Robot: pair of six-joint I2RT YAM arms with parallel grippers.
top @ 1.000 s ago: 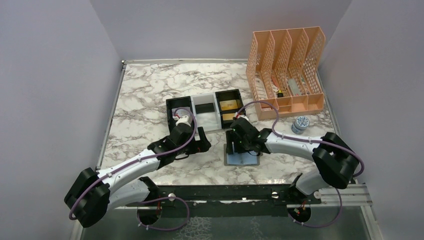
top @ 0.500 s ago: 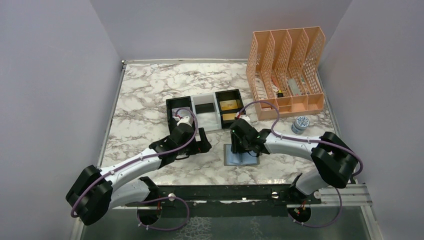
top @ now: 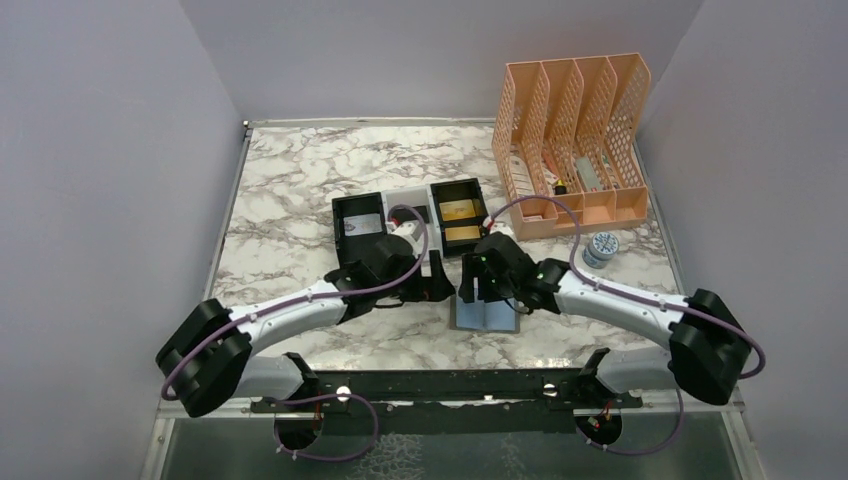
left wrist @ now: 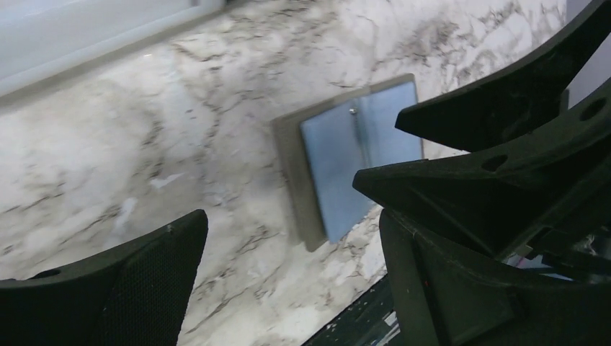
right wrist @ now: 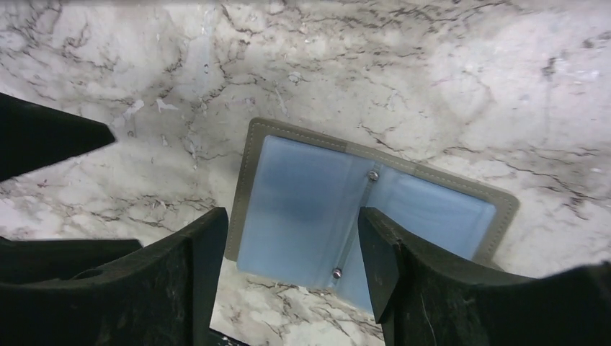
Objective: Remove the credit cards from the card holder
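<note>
Top external view: the card holder (top: pixel 486 314) lies spread open on the marble table (top: pixel 290 190), just below the middle of the frame, blue-grey inside facing up with a grey-taupe border. The right tool (top: pixel 468 291) hangs over its upper left corner. The left tool (top: pixel 437 288) sits just to the left of that, beside the holder and not over it.

Above both tools stands a black-and-white three-compartment tray (top: pixel 409 206). A gold-yellow credit card (top: pixel 457 211) lies in its right-hand black compartment, apart from the holder. A peach mesh file rack (top: pixel 570 120) fills the upper right, with a small round tin (top: pixel 601 247) below it.

Right wrist view: the card holder (right wrist: pixel 425 205) runs from centre to right, its two panels meeting at a fold marked by two small rivets. The right tool (right wrist: pixel 292 220) is spread wide and grips nothing. Its two fingers (right wrist: pixel 198 281) straddle the left panel, one beyond the holder's left edge and the other near the fold. Whether they touch the holder cannot be told.

Left wrist view: the card holder (left wrist: pixel 339 155) lies above centre, partly hidden at right by the other arm's black fingers. The left tool (left wrist: pixel 284 231) is also spread wide and empty, over bare marble at the holder's lower edge.
</note>
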